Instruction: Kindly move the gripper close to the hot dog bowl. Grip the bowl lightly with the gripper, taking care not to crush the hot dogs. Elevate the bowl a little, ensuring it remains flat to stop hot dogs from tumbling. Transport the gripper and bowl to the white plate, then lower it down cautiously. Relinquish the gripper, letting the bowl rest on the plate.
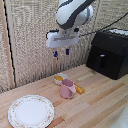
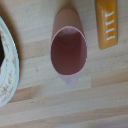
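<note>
Hot dog bowl (image 1: 59,78), holding hot dogs (image 1: 59,77), rests on the wooden table (image 1: 100,105) just behind the pink mug (image 1: 67,88). White plate (image 1: 31,111) lies nearer, toward the exterior view's left. Gripper (image 1: 61,52) hangs high above the bowl, fingers parted, empty. Black appliance (image 1: 108,52) at far right.

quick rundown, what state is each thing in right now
white two-fingered gripper with blue tips: raised above the table, jaws apart, holding nothing
small round white hot dog bowl: on the wooden table, holding orange-yellow food
pink mug: upright, empty inside
large flat white plate with speckled rim: bare, lying on the table
orange piece: lying flat beside the mug
black appliance: closed
</note>
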